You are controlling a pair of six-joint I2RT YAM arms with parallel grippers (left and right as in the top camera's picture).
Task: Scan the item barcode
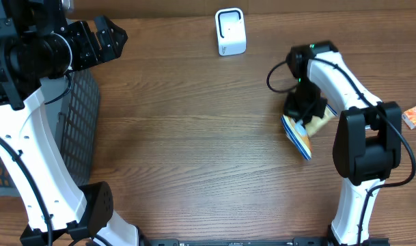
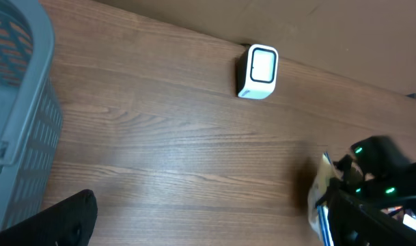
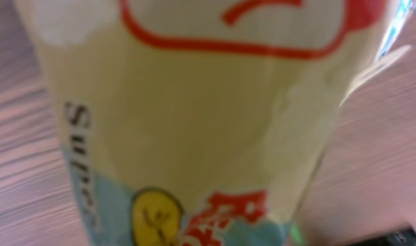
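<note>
Overhead shows right fingers (image 1: 307,113) clamped on snack packet (image 1: 298,137).

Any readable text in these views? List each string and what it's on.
"Su...": dark vertical lettering on the yellow and blue plastic snack packet; the rest is blurred.
Red characters low on that packet: blurred, unreadable.
White box-shaped barcode scanner: no readable text.
Small orange packet: print too small to read.
</note>
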